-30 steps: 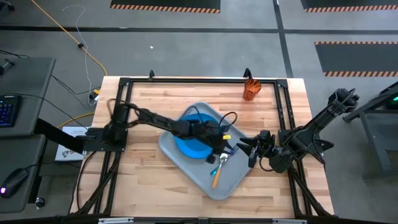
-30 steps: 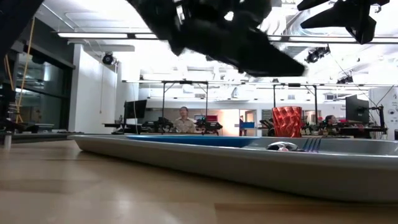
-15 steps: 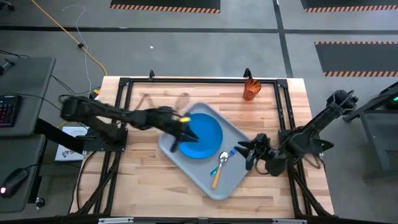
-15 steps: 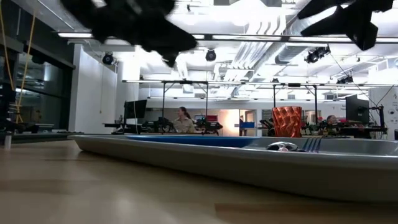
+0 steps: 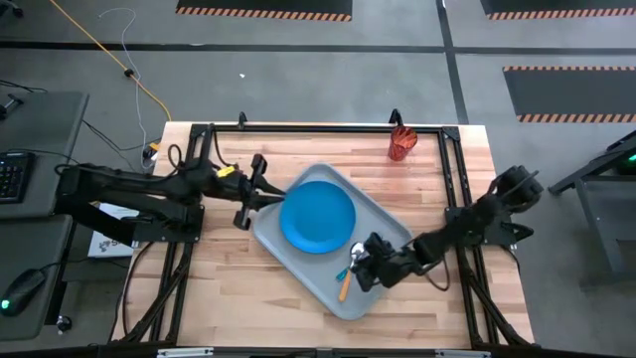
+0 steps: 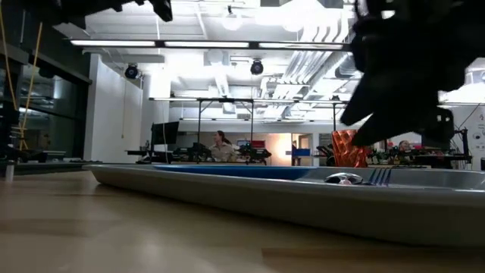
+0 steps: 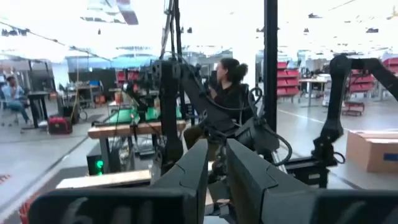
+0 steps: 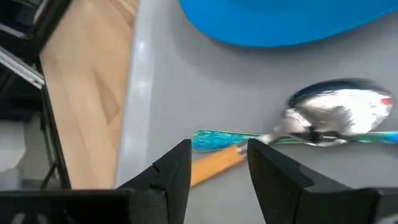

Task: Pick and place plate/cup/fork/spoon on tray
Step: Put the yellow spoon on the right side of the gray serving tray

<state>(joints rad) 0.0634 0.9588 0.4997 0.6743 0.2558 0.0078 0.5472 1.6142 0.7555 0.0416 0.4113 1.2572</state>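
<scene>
The grey tray lies slantwise at the table's middle. The blue plate rests flat on it. The orange-handled spoon and the teal-handled fork lie crossed on the tray's near right part. The red-orange cup stands on the table at the far right. My right gripper is open just above the tray, one finger on either side of the two handles. My left gripper hovers by the tray's left corner, open by a narrow gap and empty.
A black frame runs round the table's edges. Bare wood lies on the table's near left and along its far side. In the low view, the tray's raised rim crosses the picture, with people at desks in the room behind.
My left gripper has drawn back from over the tray's right part toward the table's left edge, to beside the tray's left corner. My right gripper has gone from beyond the tray's right edge leftward over the tray, down to the spoon and fork handles.
</scene>
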